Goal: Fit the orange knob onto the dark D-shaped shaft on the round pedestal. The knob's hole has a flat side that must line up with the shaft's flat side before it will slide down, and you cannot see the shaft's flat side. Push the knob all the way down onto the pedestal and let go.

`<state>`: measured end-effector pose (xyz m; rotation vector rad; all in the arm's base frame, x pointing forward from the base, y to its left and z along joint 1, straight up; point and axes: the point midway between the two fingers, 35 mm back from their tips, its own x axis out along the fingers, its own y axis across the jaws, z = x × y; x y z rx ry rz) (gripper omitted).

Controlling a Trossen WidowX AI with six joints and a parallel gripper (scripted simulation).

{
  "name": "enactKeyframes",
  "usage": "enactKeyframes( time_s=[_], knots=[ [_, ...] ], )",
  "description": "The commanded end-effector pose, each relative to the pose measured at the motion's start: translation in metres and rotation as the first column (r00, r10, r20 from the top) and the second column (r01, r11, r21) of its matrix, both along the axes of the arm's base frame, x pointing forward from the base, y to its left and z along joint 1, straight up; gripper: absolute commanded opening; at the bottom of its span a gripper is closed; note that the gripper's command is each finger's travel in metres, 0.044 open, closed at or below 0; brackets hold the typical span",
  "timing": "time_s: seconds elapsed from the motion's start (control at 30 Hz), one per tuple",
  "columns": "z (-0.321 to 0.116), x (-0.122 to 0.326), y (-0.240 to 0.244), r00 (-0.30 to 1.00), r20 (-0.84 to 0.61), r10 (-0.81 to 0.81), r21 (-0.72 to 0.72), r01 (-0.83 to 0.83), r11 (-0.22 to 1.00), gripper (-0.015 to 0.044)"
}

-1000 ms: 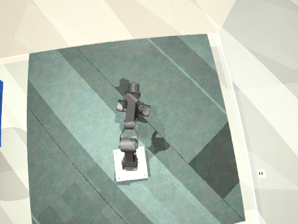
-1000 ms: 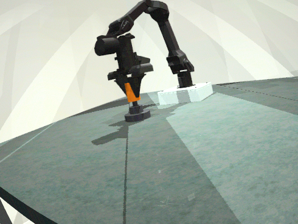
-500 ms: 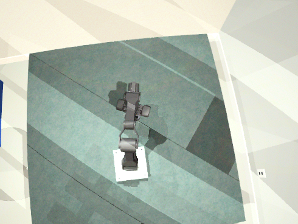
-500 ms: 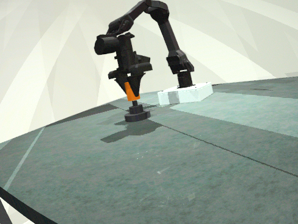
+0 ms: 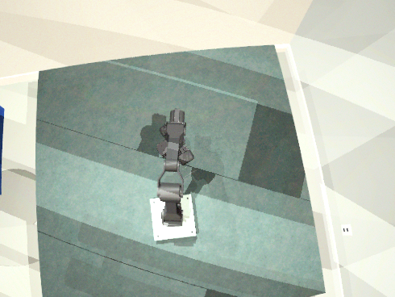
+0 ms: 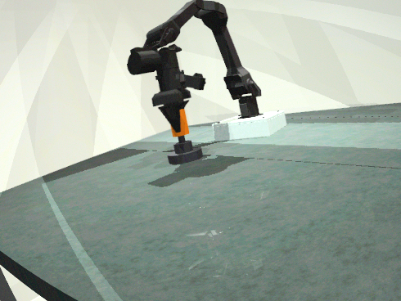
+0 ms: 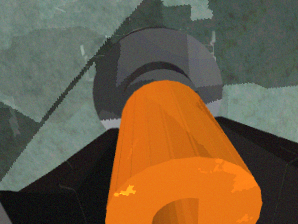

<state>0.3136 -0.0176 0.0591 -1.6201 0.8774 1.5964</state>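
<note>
On my exterior view, I have the orange knob [image 6: 184, 123] [image 7: 175, 135] pinched between the gripper's fingers [image 6: 177, 128], with the black wedge of the near one crossing part of its side. The knob stands roughly upright, directly over the round pedestal [image 6: 185, 156] [image 7: 156, 47], and it is not down on it: a short length of the dark shaft [image 6: 182, 139] shows between the knob's lower rim and the pedestal's raised collar [image 6: 182, 146]. I can't tell whether the shaft's tip is inside the hole or just touching the underside, and the flat side of the shaft is out of my sight.

My wrist view looks down along the knob. Its near end face shows part of an opening with a straight edge on one side, cut off by the bottom of the picture. Past the far end I see the pedestal's grey disc, with a dark curved band beside the knob. Black finger parts flank the orange body left and right.

The arm [image 5: 173, 149] [image 6: 229, 45] arches from its white base plate [image 5: 155, 234] [image 6: 274, 122] on the green desk [image 5: 101, 93] [image 6: 286, 213]. From the top, the arm hides both knob and pedestal from me. Shadows fall across the desk around it.
</note>
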Motion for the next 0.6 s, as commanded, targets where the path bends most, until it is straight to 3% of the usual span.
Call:
enactKeyframes(
  time_s=[0.0, 0.3, 0.57],
  knots=[
    [-0.0014, 0.0004, -0.0013, 0.914, 0.000, -0.405, 0.005, 0.405, 0.914, 0.0000],
    [0.0012, 0.0015, -0.0024, 0.502, -0.007, -0.865, 0.014, 0.865, 0.502, 0.0000],
    [0.0037, 0.0011, -0.0021, -0.032, -0.017, -0.999, 0.016, 0.999, -0.032, 0.0000]
  ],
)
